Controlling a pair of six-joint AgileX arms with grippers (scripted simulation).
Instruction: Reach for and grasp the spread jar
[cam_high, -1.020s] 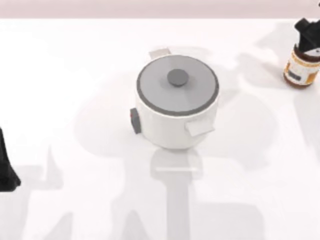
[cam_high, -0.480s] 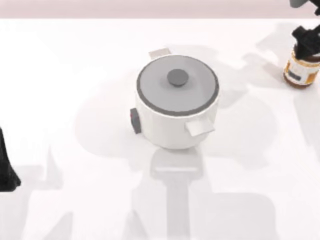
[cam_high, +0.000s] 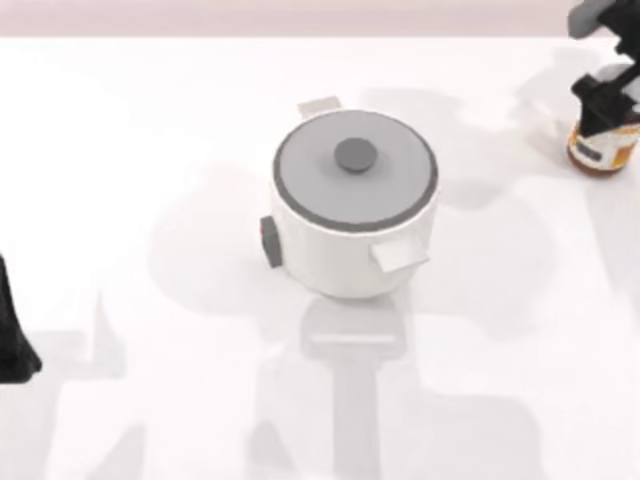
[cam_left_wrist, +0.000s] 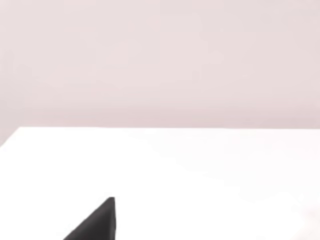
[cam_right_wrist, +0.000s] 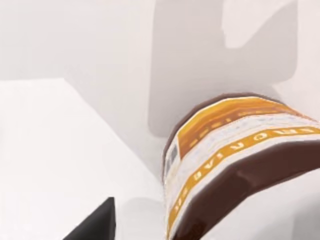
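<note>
Right gripper (cam_high: 607, 98) poised directly over the spread jar (cam_high: 603, 148) at the far right of the desk (cam_high: 150, 150), close to the rear edge. Jar directly beneath the jaws, its top hidden under the black fingers in the top view, only the lower body with the orange-and-white label showing below them. Long axis of the jar apparently upright, base on the desk, so the approach line runs straight down along that axis. In the right wrist view, spread jar (cam_right_wrist: 235, 165) filling much of the picture, very near the camera, dark brown body and banded label plain to see, one black finger edge at the frame's margin. Jaws seemingly straddling the jar's upper part, but how wide they stand, and whether they already pinch the jar, cannot be told from these pictures. Probably at the closing stage of the reach: jar between or just below the jaws, grasp not confirmed.

Right arm clearly the nearer one. Left gripper (cam_high: 14, 340) parked at the desk's left edge, well apart from the jar, with the large white pot (cam_high: 352, 205) standing between; its wrist view showing only bare desk.
</note>
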